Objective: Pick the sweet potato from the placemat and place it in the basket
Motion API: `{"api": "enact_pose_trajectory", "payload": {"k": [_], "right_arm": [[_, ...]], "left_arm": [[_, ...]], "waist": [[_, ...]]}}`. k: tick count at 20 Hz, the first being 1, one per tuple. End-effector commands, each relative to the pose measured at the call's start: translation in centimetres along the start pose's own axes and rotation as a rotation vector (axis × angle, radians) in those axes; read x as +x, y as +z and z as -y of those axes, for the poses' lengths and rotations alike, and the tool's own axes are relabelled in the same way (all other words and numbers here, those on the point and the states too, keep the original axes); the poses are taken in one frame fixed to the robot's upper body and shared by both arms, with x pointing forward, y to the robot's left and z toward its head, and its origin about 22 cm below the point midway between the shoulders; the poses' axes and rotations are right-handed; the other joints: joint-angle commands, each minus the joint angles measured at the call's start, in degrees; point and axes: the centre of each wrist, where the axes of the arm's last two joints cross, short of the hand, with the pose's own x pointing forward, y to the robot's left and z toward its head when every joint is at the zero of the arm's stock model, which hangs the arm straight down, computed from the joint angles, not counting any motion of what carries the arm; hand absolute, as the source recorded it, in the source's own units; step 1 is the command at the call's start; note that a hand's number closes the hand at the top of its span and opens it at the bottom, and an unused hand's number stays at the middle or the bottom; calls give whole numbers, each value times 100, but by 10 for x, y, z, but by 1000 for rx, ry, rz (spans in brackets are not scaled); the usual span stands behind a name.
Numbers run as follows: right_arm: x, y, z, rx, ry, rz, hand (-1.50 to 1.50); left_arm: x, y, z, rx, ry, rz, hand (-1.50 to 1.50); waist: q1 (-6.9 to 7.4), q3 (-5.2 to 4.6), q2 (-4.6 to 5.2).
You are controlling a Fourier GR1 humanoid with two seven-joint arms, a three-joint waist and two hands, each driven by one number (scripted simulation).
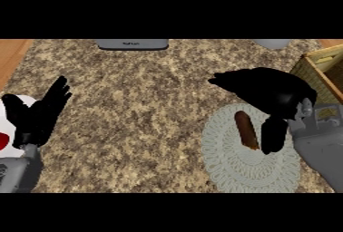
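A brown, elongated sweet potato [246, 130] lies on a round pale woven placemat [234, 167] at the lower right of the counter. My right hand [271, 90] hovers just above and to the right of it, fingers relaxed and spread, thumb hanging down beside the potato without closing on it. The wicker basket [320, 72] shows only in part at the right edge, just beyond that hand. My left hand [36, 113] rests open at the left edge, fingers up.
A grey appliance [132, 44] sits at the counter's far edge, a pale grey object [271, 43] to its right. A white plate with a red item [5, 136] lies behind my left hand. Wooden edges [12, 52] border the speckled counter.
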Motion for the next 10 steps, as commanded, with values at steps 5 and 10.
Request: {"api": "enact_pose_trajectory", "payload": {"k": [5, 10], "right_arm": [[-22, -32, -61, -94, -111, 52, -150], [-27, -69, -91, -50, -70, -1, -150]], "left_arm": [[-26, 10, 0, 11, -3, -9, 0], [6, -14, 15, 1, -9, 26, 0]], "waist": [[31, -4, 2], [7, -5, 3]]}}
